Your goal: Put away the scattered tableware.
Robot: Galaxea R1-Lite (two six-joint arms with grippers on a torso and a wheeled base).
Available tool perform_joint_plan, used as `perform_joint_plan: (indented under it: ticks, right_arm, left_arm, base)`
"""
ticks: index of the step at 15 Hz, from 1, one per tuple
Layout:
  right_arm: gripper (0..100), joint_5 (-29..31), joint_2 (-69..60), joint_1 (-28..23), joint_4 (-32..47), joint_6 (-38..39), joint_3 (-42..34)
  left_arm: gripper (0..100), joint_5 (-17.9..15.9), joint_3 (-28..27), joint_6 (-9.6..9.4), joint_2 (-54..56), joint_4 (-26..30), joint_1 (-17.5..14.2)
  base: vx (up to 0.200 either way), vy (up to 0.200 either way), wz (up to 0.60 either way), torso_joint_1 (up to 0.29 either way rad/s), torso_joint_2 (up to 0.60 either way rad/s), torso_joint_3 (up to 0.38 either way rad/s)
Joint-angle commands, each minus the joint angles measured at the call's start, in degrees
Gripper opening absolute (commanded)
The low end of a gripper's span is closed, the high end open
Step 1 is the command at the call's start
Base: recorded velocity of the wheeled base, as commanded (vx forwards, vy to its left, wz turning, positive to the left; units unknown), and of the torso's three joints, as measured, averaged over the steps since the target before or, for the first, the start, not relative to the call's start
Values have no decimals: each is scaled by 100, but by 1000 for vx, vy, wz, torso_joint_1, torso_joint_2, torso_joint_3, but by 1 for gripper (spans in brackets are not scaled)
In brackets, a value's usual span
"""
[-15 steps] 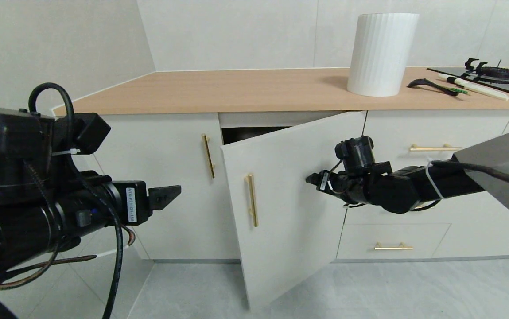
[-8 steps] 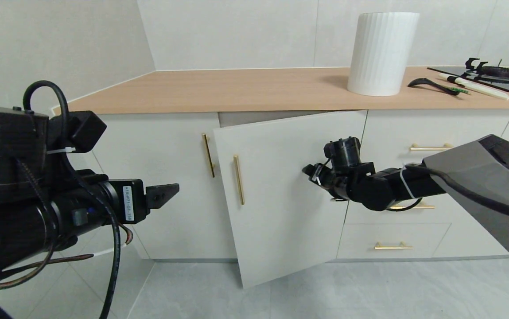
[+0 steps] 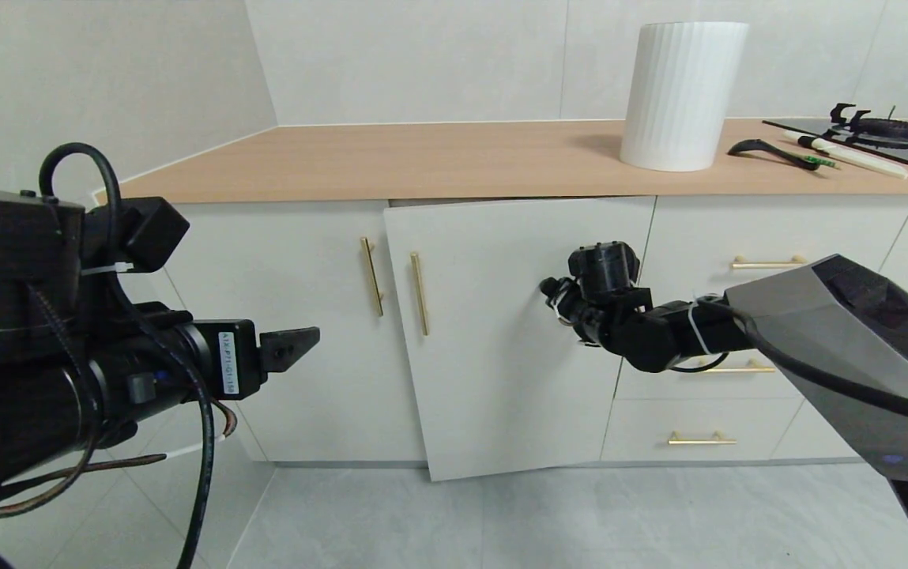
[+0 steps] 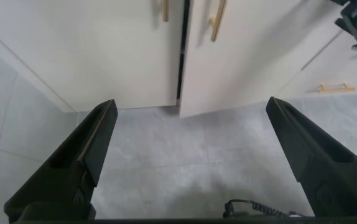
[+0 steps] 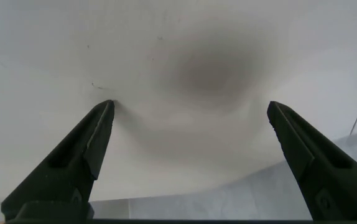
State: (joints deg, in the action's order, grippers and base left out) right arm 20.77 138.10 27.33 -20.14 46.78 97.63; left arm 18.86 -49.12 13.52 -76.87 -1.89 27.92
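The white cabinet door (image 3: 501, 356) with a gold handle (image 3: 420, 292) stands almost flush with the cabinet front. My right gripper (image 3: 550, 291) rests against its face, open; in the right wrist view its fingertips (image 5: 107, 109) touch the door panel (image 5: 191, 62) with nothing between them. My left gripper (image 3: 295, 346) hangs open at the left, in front of the neighbouring door, over the floor (image 4: 185, 168). On the wooden counter (image 3: 422, 158) lie a black spoon (image 3: 770, 152) and a white-handled utensil (image 3: 849, 156).
A tall white ribbed container (image 3: 681, 95) stands on the counter, with a black stove (image 3: 888, 130) at the far right. Drawers with gold handles (image 3: 766, 262) sit right of the door. Grey tiled floor lies below.
The cabinet door swung from well ajar to nearly shut, with my right gripper moving in against it toward the cabinet. The left arm has barely moved.
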Motion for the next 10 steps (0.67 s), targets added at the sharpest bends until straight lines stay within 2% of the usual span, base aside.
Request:
perform_joint_plan:
  ticks: [1,10]
  right_arm:
    - [100,94,121,-35,1,7,177]
    - [100,436,288,-272,19,16,581]
  left_arm:
    - [100,-5,-1,2,-12,-4,3]
    - [100,4,-1,2,23,-4,3]
  base:
    - [0,0,0,0,0,0]
    - [0,0,0,0,0,0]
